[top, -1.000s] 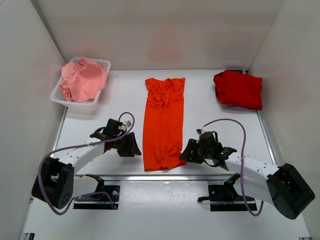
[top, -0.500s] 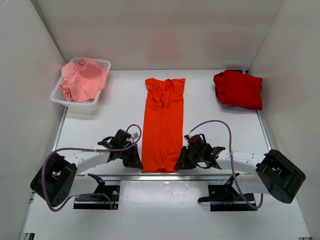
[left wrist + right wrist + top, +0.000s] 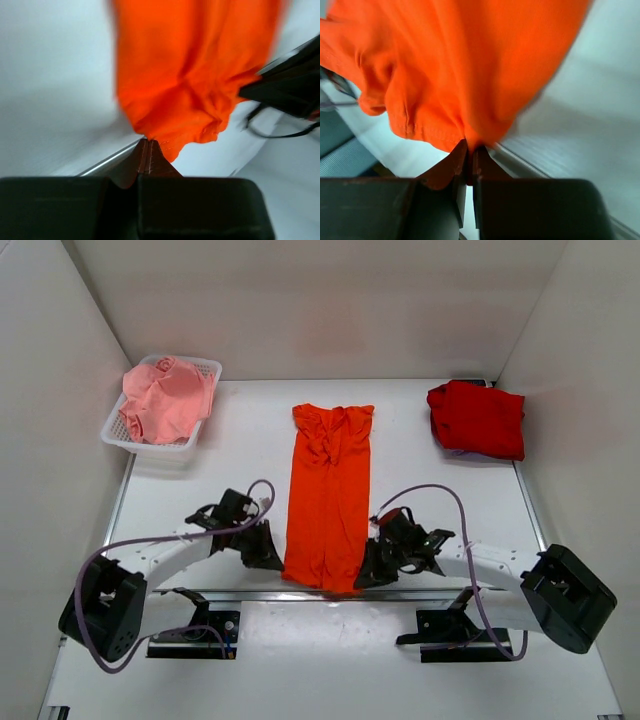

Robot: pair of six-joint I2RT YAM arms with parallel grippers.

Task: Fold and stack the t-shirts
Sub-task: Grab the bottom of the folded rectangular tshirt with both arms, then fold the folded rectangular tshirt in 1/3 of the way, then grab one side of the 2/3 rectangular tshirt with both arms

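The bright orange t-shirt (image 3: 328,490) lies as a long narrow strip down the middle of the table, its hem at the near edge. My left gripper (image 3: 272,558) is shut on the hem's left corner, and in the left wrist view the orange t-shirt (image 3: 190,75) hangs from my left gripper (image 3: 148,142). My right gripper (image 3: 366,575) is shut on the hem's right corner; the right wrist view shows the orange t-shirt (image 3: 460,65) pinched in my right gripper (image 3: 469,150). The darker red t-shirt (image 3: 478,419) lies folded at the back right. The pale pink t-shirt (image 3: 166,398) is bunched in the basket.
A white mesh basket (image 3: 205,368) stands at the back left against the wall. White walls enclose the table on three sides. A metal strip (image 3: 250,591) runs along the table's near edge, with both arm bases below it.
Both grippers moved in to the orange t-shirt's near corners and shut on them. The hem has since been pulled toward the near edge, stretching the shirt straighter.
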